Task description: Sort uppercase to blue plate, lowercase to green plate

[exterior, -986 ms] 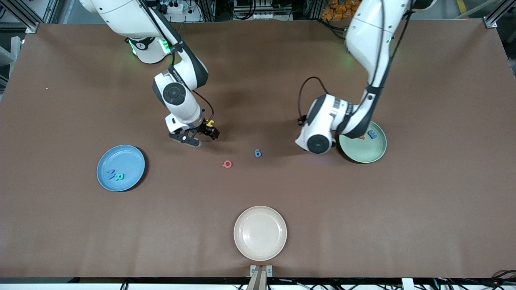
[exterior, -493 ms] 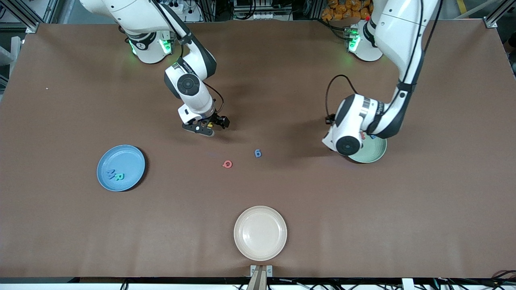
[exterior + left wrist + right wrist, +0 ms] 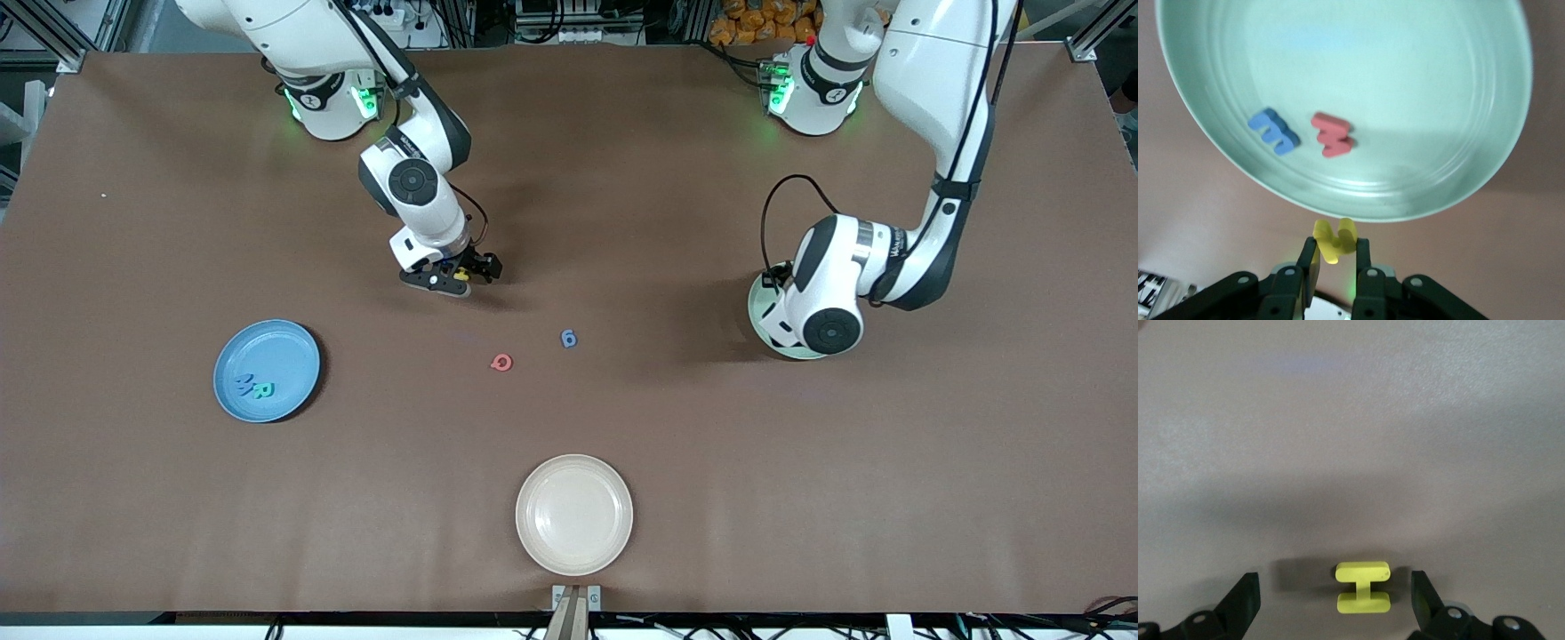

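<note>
Brown surface [image 3: 622, 178] under both arms. Yellow H [image 3: 1363, 587] flat on it, between the spread, empty fingers of the right gripper [image 3: 1335, 600]. Left gripper [image 3: 1335, 257] pinched shut on a small yellow r [image 3: 1333, 239], over the green plate [image 3: 1458, 180] rim; blue m [image 3: 1273, 131] and red w [image 3: 1333, 134] inside. Blue plate [image 3: 267, 338] holding 2 letters.

green plate [image 3: 1458, 180] mint, m [image 3: 1273, 131] blue, w [image 3: 1333, 134] red, h [image 3: 1363, 587] yellow, blue plate [image 3: 284, 342] sky-blue.
</note>
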Robot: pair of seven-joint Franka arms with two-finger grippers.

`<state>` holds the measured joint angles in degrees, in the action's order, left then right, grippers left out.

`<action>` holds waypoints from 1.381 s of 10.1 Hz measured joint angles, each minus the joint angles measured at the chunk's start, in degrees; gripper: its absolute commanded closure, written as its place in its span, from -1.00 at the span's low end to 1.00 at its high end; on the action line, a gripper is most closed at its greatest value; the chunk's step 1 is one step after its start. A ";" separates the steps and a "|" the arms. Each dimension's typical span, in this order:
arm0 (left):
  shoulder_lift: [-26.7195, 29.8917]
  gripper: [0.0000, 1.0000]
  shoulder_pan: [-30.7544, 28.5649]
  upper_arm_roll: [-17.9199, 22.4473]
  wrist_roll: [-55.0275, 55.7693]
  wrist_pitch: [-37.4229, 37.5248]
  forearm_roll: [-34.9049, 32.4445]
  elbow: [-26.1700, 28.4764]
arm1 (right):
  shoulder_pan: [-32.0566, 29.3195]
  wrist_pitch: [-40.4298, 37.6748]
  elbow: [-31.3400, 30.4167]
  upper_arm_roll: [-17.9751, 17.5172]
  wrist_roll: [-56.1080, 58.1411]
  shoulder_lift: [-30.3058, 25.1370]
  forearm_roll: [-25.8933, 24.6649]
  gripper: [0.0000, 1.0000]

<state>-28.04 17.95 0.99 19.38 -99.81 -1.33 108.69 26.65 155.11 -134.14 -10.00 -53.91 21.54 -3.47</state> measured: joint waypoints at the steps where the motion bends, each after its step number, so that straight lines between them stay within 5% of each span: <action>1: -0.03 0.63 -0.04 -0.02 -0.24 -1.78 0.00 0.20 | -0.13 0.01 -0.01 0.01 0.00 0.00 -0.01 -1.00; 5: -0.41 0.37 -0.02 -0.36 -0.24 -6.20 0.00 1.36 | -0.41 0.01 -0.17 0.10 0.00 0.00 -0.02 -1.00; 7: -0.92 -0.12 -0.02 -0.38 -0.24 -7.20 0.00 1.57 | -0.43 0.01 -0.35 0.10 0.00 0.00 -0.02 -1.00; 8: -1.02 -0.15 -0.02 -0.39 -0.24 -7.24 0.00 1.67 | -0.43 0.01 -0.41 0.10 0.00 0.01 -0.02 -0.64; 9: -1.03 -0.15 -0.02 -0.40 -0.24 -7.25 0.00 1.73 | -0.43 0.01 -0.46 0.10 0.00 0.02 -0.03 0.97; 14: 0.64 -0.15 0.11 -1.11 1.52 -7.39 3.07 0.22 | -0.44 0.27 -0.50 0.11 -0.01 -0.35 -0.06 1.00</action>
<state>-27.40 18.06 -0.12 20.91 -107.20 1.74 108.91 26.21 155.37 -134.64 -9.89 -53.92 21.19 -3.54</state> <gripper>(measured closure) 0.423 0.670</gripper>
